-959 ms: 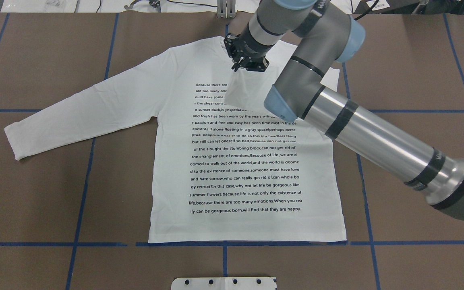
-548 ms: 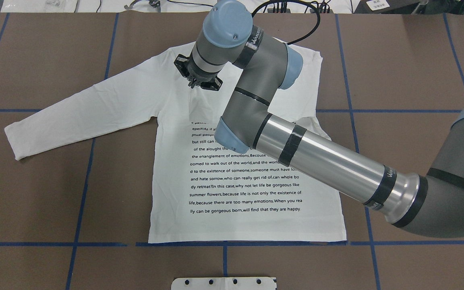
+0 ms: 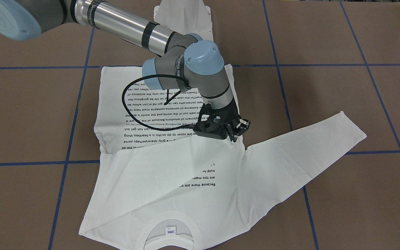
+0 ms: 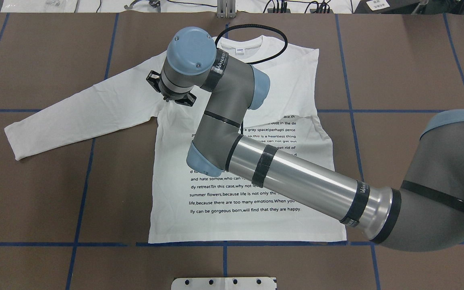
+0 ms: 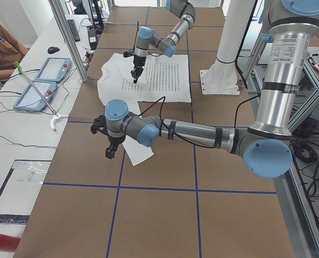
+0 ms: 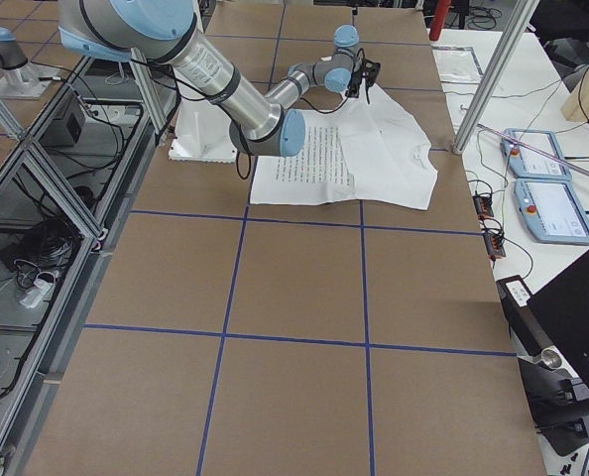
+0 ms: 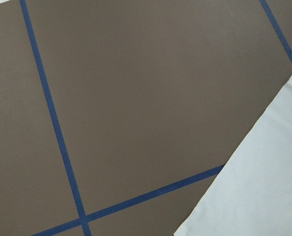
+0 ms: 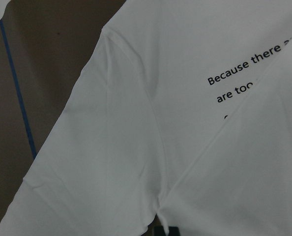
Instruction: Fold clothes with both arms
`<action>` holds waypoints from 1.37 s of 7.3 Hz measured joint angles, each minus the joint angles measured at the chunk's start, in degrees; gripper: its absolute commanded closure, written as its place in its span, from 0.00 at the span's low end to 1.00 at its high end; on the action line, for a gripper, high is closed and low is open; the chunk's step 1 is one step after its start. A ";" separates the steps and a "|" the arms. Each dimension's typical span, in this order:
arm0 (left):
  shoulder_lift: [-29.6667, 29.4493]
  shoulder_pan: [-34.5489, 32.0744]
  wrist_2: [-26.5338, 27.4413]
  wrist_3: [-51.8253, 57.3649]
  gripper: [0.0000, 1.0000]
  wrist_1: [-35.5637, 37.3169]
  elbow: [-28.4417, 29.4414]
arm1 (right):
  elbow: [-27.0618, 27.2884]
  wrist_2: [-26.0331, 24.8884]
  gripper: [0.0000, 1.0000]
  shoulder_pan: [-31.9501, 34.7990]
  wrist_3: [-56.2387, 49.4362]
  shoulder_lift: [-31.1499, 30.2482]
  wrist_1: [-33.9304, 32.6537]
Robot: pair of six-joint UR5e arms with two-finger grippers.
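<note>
The step in hand looks like the first sleeve fold. On the brown table with blue tape lines the white long-sleeved T-shirt lies flat at the centre, printed side up. Its right sleeve lies slantwise across the chest and covers the top lines of text. The black skeletal right gripper stands at that sleeve's end by the left armpit, fingers narrow and, as far as the wrist view shows, pinched on the cuff. The next move, I judge, calls for laying that cuff down flat and letting go, then bringing the left sleeve in likewise. The black left gripper hovers over bare table near that sleeve's end; it is wide open. The shirt's long axis runs near to far, with the ribbed round collar on the side far from the robot and the hem near it. The left sleeve points out left.
</note>
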 measured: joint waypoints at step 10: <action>-2.34 10.67 -1.10 -16.39 0.19 -6.07 13.25 | 9.48 2.61 0.01 4.54 5.31 -6.51 -0.68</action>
